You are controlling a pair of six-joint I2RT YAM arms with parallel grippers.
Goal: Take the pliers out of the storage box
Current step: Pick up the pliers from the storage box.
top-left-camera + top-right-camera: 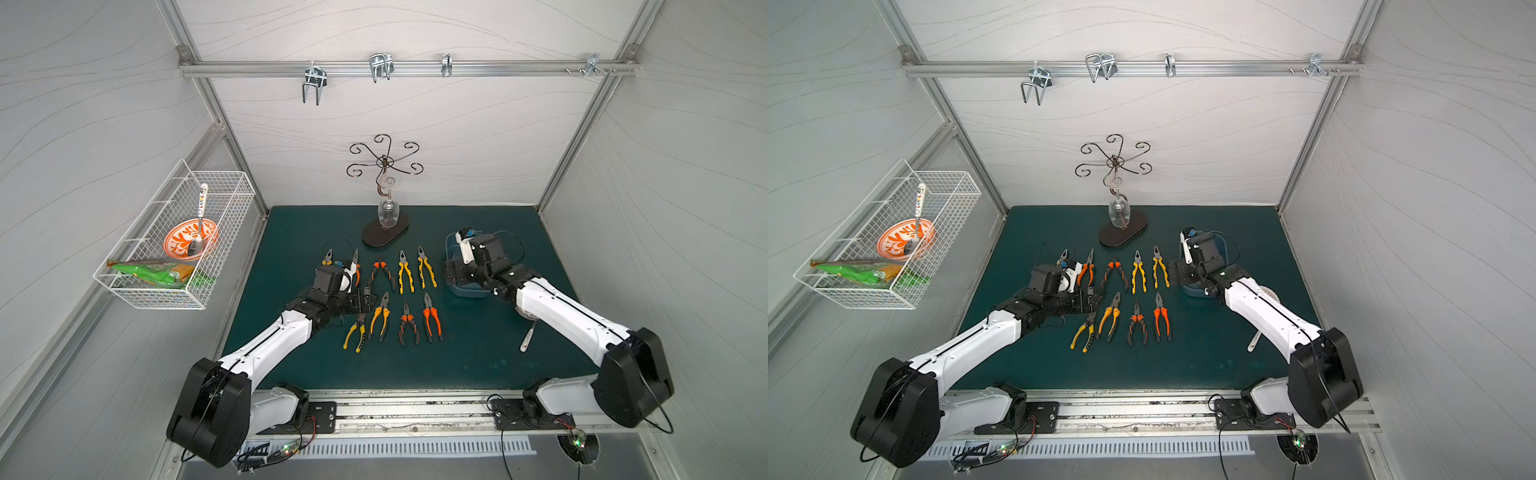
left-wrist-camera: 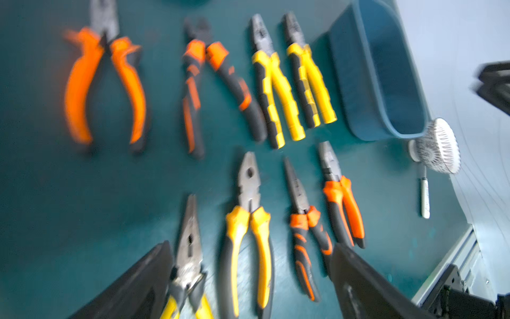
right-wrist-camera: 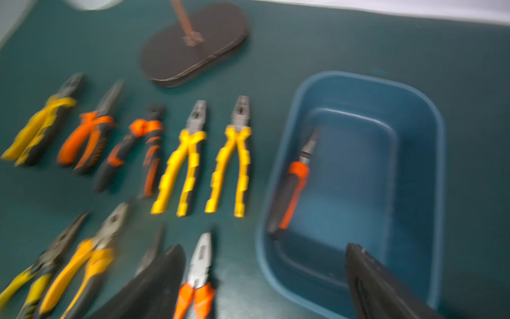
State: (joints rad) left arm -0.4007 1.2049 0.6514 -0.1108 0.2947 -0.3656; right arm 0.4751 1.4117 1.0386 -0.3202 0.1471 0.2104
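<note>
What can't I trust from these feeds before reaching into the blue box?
Inside of the storage box: covered by the right arm in both top views.
The pliers in the box: right wrist view only, blurred; tip shape unclear.
The yellow-handled pliers by the left wrist: handles hidden behind it in both top views.

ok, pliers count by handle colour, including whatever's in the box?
Yellow-handled pliers: 5, all on the mat, one a deeper amber
Orange-handled pliers: 5, four on the mat, one in the storage box
Total: 10
</note>
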